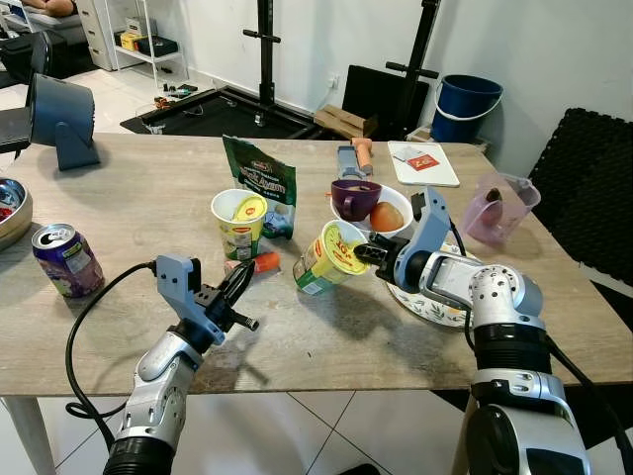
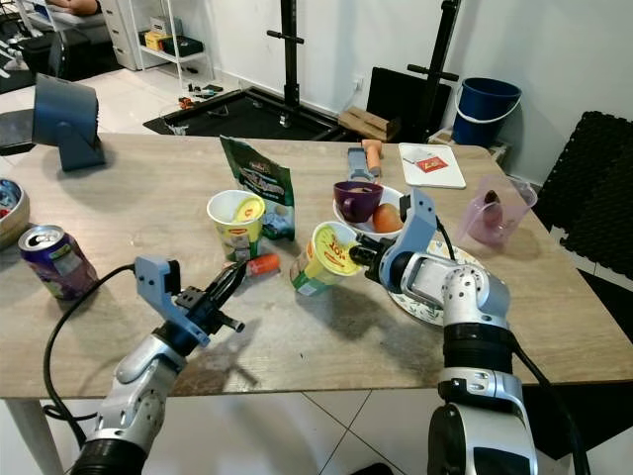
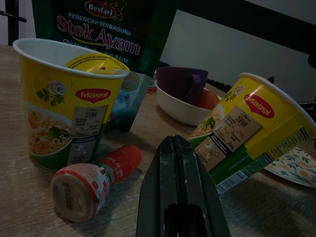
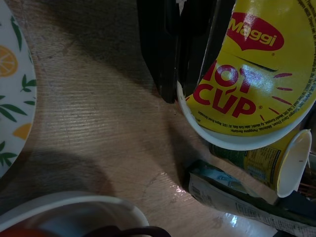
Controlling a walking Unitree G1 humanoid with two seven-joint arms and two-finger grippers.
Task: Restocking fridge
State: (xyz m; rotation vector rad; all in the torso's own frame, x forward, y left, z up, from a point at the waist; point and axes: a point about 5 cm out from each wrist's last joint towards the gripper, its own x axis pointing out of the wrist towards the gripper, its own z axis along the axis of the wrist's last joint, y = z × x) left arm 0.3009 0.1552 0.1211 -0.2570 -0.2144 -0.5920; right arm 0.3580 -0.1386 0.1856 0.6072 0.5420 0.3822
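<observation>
Tilted Maggi Hot Cup noodle cup (image 1: 329, 258) near the middle of the wooden table (image 1: 148, 198), lid facing the front edge, base resting on the surface. Pinched at its rim by the right gripper (image 1: 368, 253), black fingers (image 4: 168, 44) clamped on the lid's edge. Just behind that gripper, toward the right edge, a floral plate (image 1: 435, 307) under the silver wrist.

Second Maggi cup (image 1: 238, 223) upright just left of the tilted one, lid partly peeled back. Close behind it, a green Bestari Stok Ayam pouch (image 1: 259, 183) standing upright. In front of the upright cup, a small red-capped bottle (image 1: 259, 262) lying on its side.

Left gripper (image 1: 235, 287) low over the front part of the table, pointed at the small bottle and the cups — fingers (image 3: 177, 192) pressed together, holding nothing.

Behind the tilted cup, a white bowl (image 1: 401, 203) holding a purple cup (image 1: 355, 198) and an orange-brown round item, not identifiable for sure. Toward the right edge, a translucent pink pitcher (image 1: 500, 208). Near the far edge, a white board (image 1: 423, 163) with a red packet on it, and beside it an orange-handled tool lying flat.

At the left edge, a purple soda can (image 1: 67, 260) upright near the front — further back, a metal bowl (image 1: 12, 213) half out of view and a dark grey fan-like object (image 1: 61, 117) at the far left corner. Beyond the table, a blue bucket (image 1: 465, 107) on the floor.
</observation>
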